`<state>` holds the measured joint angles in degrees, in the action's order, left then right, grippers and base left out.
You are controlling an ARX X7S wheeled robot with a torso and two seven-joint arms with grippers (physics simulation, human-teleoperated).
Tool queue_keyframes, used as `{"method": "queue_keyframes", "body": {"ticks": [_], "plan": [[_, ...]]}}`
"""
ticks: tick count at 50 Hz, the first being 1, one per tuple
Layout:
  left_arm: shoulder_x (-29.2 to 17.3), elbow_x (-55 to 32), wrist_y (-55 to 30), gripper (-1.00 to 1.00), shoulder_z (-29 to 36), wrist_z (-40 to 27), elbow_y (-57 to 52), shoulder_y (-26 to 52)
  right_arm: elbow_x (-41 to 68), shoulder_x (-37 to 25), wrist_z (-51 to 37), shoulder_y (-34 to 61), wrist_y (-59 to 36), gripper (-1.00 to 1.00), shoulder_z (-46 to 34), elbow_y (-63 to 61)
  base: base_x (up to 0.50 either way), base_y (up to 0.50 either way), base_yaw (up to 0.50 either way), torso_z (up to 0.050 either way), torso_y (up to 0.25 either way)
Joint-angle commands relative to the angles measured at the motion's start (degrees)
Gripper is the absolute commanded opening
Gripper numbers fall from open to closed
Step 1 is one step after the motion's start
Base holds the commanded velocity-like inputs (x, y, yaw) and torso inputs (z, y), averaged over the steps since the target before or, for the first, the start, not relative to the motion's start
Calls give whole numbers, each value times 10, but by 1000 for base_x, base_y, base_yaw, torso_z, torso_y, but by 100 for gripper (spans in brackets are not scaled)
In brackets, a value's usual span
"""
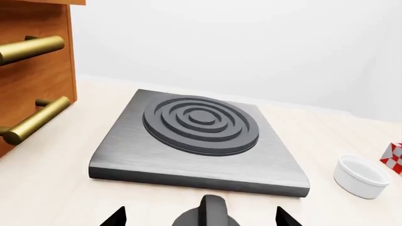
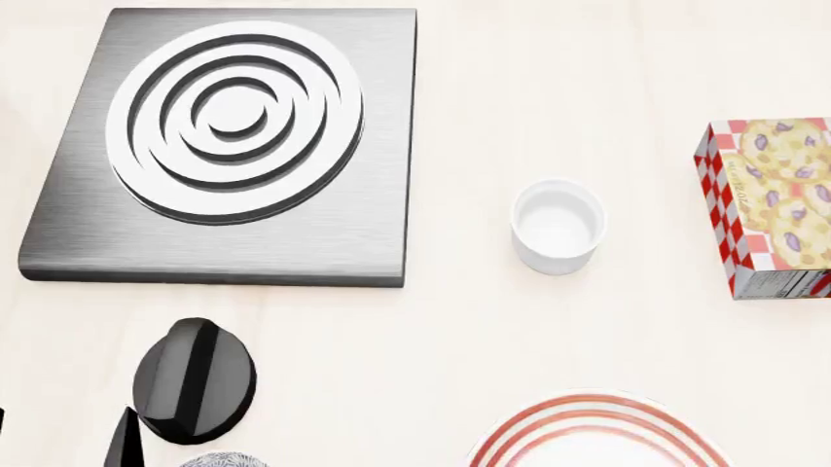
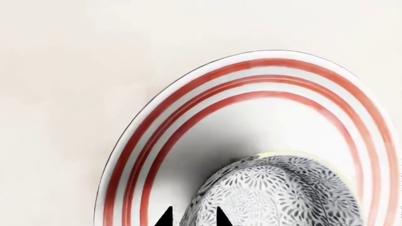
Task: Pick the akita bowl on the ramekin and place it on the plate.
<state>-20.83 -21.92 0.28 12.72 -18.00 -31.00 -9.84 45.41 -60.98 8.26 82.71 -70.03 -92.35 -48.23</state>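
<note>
Left wrist view: a grey burner slab [image 1: 199, 143] with raised concentric rings lies flat on the pale desk [image 1: 56, 188]. A wooden cabinet [image 1: 35, 56] with two brass handles stands beside it. The plain white cup [image 1: 361, 176] sits on the desk beyond the slab's corner, empty, with a red-checked box [image 1: 394, 157] just past it. The left hand [image 1: 199, 217] shows only two dark fingertips set wide apart with nothing between them, and a black knob [image 1: 207, 214] lies between them on the desk.

Head view: the cup [image 2: 558, 226] stands between the slab [image 2: 234, 146] and the cookie box [image 2: 773, 206], apart from both. The red-ringed plate [image 2: 597, 433] is cut off by the lower edge. A speckled bowl rim [image 2: 221, 459] peeks in near the knob [image 2: 195, 379].

Right wrist view: the speckled bowl [image 3: 283, 193] sits over the plate [image 3: 188, 117], inside its red rings. Two dark fingertips of the right hand [image 3: 190, 217] show close together at the bowl's wall; I cannot tell whether they grip it.
</note>
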Motion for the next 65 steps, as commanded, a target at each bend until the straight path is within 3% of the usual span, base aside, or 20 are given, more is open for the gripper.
{"method": "queue_keyframes", "body": {"ticks": [1, 16, 48, 56, 65], "plan": [[-2, -2, 0, 100, 1, -1, -1, 1, 4, 9, -18, -16, 8, 100, 11, 14, 0, 0, 0, 0, 0], [-4, -5, -1, 100, 4, -4, -1, 2, 11, 7, -26, -15, 6, 100, 14, 5, 0, 0, 0, 0, 0], [-8, -9, 6, 100, 9, -5, 0, -1, 121, -35, -67, 62, -13, 100, 117, -71, 0, 0, 0, 0, 0], [-8, -8, 6, 100, 10, -7, 0, 0, 115, -53, -74, 77, 26, 100, 142, -83, 0, 0, 0, 0, 0], [-8, -7, 6, 100, 10, -11, 3, 3, 117, -99, -95, 90, 145, 100, 201, -94, 0, 0, 0, 0, 0]]}}
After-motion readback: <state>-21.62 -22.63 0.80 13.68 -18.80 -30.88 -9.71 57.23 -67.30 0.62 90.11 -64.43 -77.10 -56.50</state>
